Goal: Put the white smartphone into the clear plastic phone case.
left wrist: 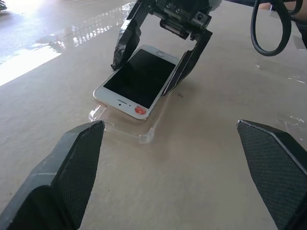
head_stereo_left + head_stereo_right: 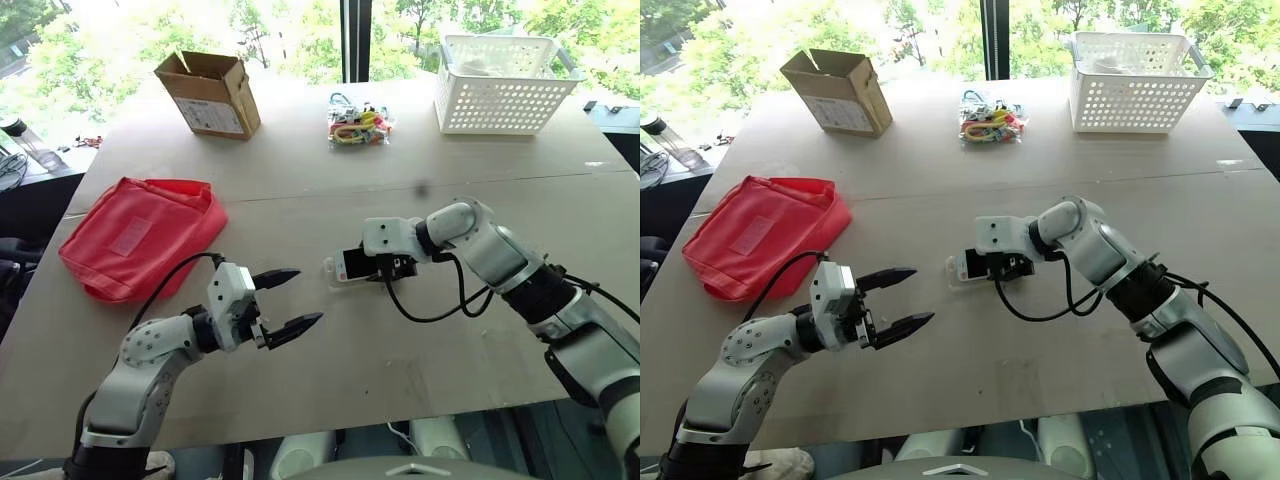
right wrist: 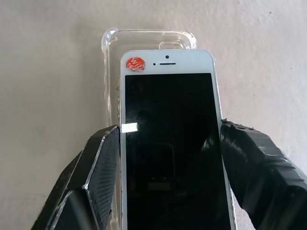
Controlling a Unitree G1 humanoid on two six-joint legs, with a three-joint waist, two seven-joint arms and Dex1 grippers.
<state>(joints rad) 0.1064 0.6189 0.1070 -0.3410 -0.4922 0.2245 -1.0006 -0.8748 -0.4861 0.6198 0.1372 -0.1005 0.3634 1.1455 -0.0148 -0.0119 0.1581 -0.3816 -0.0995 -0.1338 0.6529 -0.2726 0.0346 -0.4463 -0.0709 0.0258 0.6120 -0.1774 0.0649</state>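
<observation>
Two grippers work over the desk. Near its front edge the left gripper hovers with its black fingers spread wide and nothing between them. Just beyond, toward the middle of the desk, the right gripper clamps the white smartphone by its long sides, screen up, tilted over the clear plastic phone case, which lies flat beneath it; the phone's top end is not yet inside the case rim. Toward the left edge lies a red pouch. Along the far edge stand a cardboard box, a packet of colourful items and a white basket.
</observation>
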